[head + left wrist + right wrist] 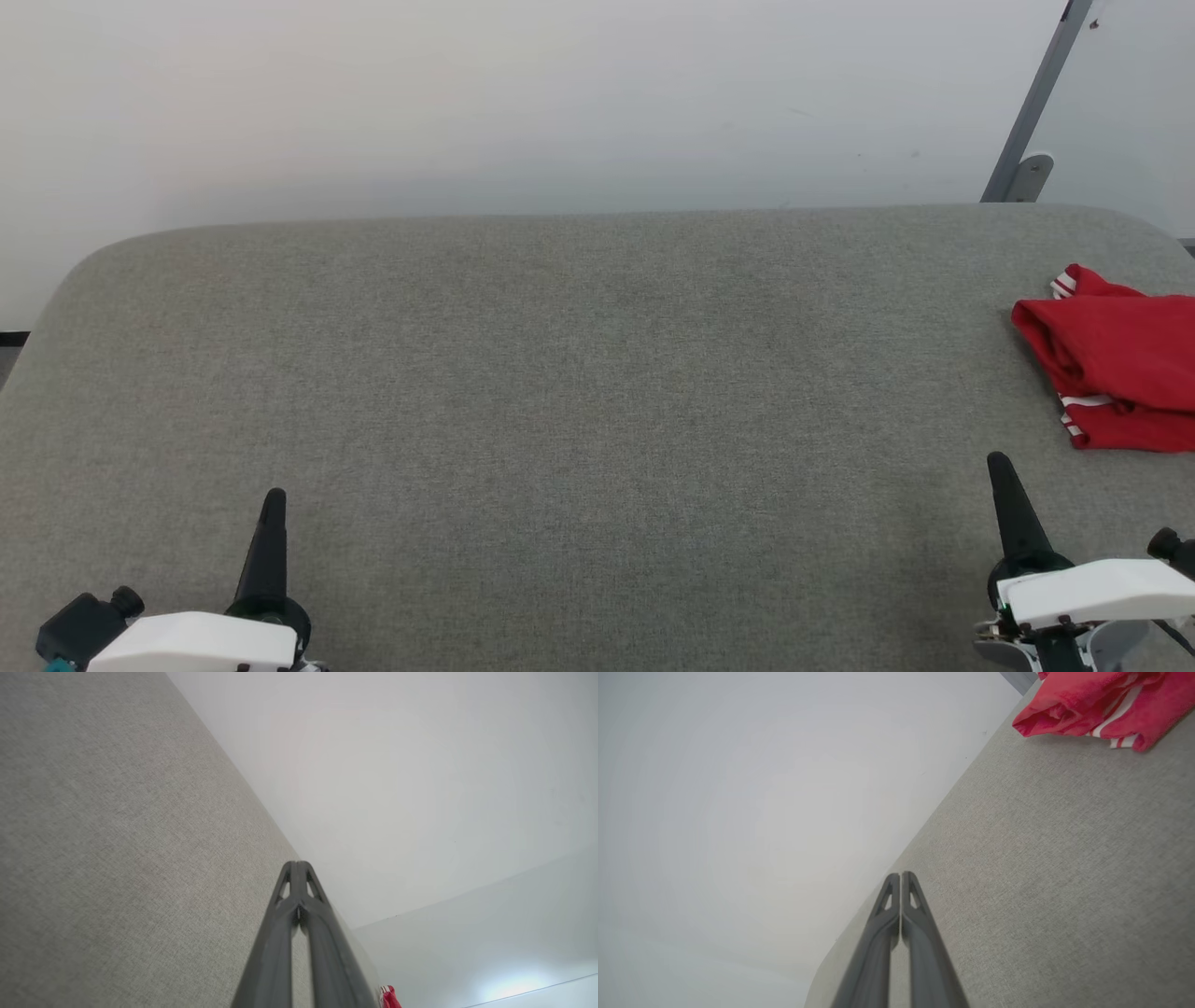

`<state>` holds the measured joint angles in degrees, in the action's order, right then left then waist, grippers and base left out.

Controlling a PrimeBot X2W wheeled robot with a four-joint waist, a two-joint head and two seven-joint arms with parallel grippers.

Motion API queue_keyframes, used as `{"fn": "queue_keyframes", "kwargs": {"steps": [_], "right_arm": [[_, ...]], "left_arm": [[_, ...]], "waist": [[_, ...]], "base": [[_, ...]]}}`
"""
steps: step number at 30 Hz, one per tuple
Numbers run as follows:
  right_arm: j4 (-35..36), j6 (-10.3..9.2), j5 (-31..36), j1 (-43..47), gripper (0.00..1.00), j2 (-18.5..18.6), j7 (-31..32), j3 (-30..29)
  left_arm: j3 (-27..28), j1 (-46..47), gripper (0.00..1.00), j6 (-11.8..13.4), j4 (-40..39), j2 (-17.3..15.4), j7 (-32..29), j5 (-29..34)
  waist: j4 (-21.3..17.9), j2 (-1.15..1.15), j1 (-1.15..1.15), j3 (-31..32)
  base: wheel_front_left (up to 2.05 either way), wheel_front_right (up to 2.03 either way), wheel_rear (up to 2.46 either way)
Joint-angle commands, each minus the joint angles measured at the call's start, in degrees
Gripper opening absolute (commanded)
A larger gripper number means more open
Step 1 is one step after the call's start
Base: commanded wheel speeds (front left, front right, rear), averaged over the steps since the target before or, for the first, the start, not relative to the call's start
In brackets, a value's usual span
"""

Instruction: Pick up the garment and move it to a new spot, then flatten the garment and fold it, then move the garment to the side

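Grey table point(560, 373) bearing garment point(1111, 364), white wall point(467, 93)

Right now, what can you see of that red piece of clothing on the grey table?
The garment is bright red soft cloth with thin white stripes showing at two edges. It lies in a loose, creased bundle, not spread flat, at the right end of the grey fabric-covered table; part runs out of the picture. It rests on the table only; the right gripper is shut and apart from it.
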<state>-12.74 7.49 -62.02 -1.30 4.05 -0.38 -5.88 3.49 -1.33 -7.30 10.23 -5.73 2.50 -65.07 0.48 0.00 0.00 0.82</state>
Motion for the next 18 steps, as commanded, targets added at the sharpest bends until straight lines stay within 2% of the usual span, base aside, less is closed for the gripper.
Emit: {"fn": "queue_keyframes", "kwargs": {"steps": [1, 18], "right_arm": [[0.4, 0.01, -1.6, -1.3, 0.0, 0.0, 0.4, -0.2], [-0.1, 0.01, -10.8, -2.5, 0.0, -0.4, 2.6, -0.4]], "left_arm": [[0.4, 1.5, 0.0, -0.2, -0.2, -0.2, -0.5, -1.7], [1.0, 3.6, 0.0, -0.2, 1.1, 0.6, -3.0, -10.0]], "waist": [[0.0, 0.0, 0.0, 0.0], [-0.1, 0.0, 0.0, -0.3]], "base": [[0.0, 0.0, 0.0], [0.0, 0.0, 0.0]]}}
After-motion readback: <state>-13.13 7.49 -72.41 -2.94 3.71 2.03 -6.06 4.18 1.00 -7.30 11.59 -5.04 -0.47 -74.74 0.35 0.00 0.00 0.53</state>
